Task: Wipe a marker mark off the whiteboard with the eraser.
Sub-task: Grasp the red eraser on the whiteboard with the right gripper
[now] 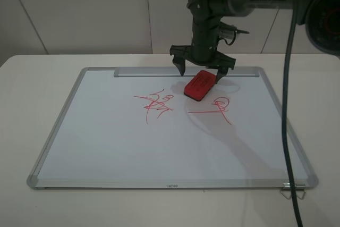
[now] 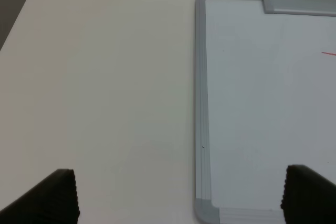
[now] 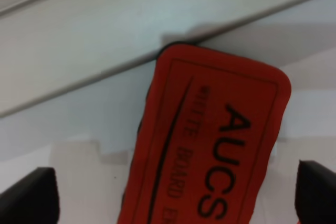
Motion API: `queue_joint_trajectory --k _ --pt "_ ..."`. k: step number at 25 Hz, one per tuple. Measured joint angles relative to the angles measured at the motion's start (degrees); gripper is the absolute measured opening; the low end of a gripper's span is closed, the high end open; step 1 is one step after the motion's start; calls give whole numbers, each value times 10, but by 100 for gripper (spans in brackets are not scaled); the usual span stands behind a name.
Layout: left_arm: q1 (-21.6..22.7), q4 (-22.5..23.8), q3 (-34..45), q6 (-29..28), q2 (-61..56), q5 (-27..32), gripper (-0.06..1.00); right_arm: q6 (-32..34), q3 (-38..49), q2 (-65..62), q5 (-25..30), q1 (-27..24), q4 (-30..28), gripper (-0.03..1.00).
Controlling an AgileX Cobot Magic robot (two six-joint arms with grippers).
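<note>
Fingers (image 3: 26, 198) of the right gripper (image 1: 200, 76) spread wide, straddling the eraser (image 1: 200, 84) without gripping it: a red block with a dark base, lying on the whiteboard (image 1: 106, 147) near the tray bar (image 1: 149, 72), just beside the zigzag marker mark (image 1: 156, 104). Only the right wrist view reads its black "AUCS" lettering. Left gripper (image 2: 178, 198) parted too, holding nothing, over table (image 2: 105, 77) and board corner

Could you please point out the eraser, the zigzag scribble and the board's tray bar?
eraser (image 1: 200, 85): high view, middle of its red top.
zigzag scribble (image 1: 158, 104): high view, its dense crossing strokes.
tray bar (image 1: 143, 72): high view, its bare left stretch.
</note>
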Motion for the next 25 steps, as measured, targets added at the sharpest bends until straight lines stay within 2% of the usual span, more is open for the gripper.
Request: queue_joint_trajectory --k 15,18,21,25 --pt "0 0 0 0 0 0 77 5 0 32 -13 -13 11 78" --pt "0 0 0 0 0 0 77 5 0 34 -14 -13 11 72" --pt "0 0 0 0 0 0 77 5 0 34 -14 -13 11 55" --pt "0 0 0 0 0 0 77 5 0 34 -14 -13 11 54"
